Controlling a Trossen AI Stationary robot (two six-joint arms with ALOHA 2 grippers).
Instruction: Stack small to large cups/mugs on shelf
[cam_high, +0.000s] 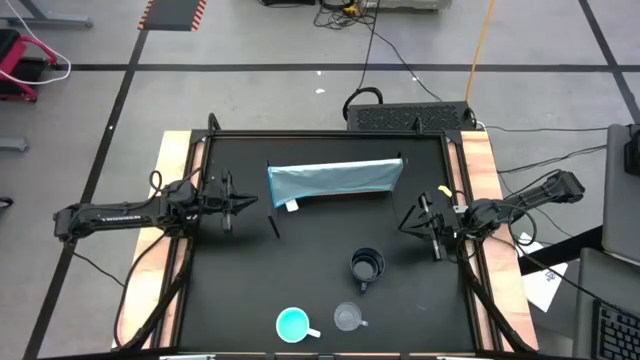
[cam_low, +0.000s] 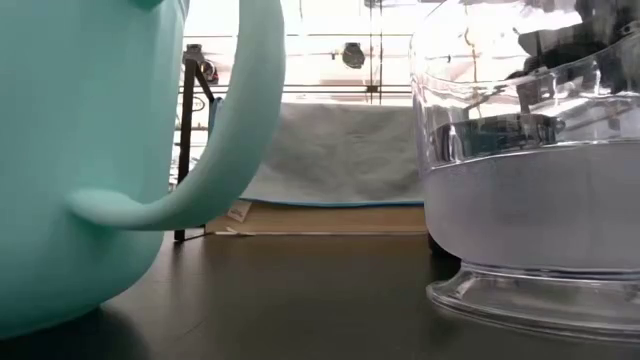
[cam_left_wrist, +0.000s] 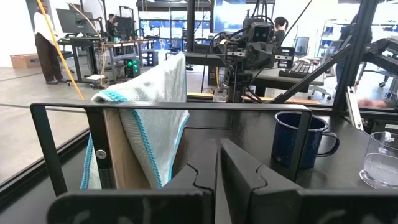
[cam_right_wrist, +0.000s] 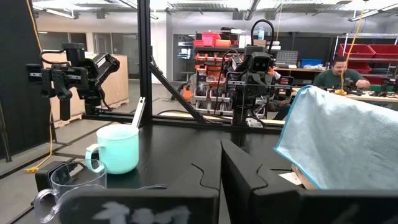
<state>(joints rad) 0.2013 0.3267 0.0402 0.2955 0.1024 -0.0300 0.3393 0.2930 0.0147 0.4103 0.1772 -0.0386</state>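
The left gripper waited at the table's nine o'clock side, fingers closed together and grasping nothing; its own wrist view showed the two dark fingers meeting with only a thin seam between them. The shelf stood toward twelve o'clock on the black table, a long low piece draped in light blue-grey cloth, with a small white tag at its left end; in the left wrist view the cloth hung over a brown board. The turquoise mug sat at six o'clock near the front edge; the clear mug sat just beside it on the right, the two apart; both were upright. The navy mug stood upright toward five o'clock of the table's centre, behind the clear mug and well apart from the shelf. The right gripper waited at three o'clock, fingers clenched on nothing; its wrist view showed the fingers pressed together; no mug was on the shelf.
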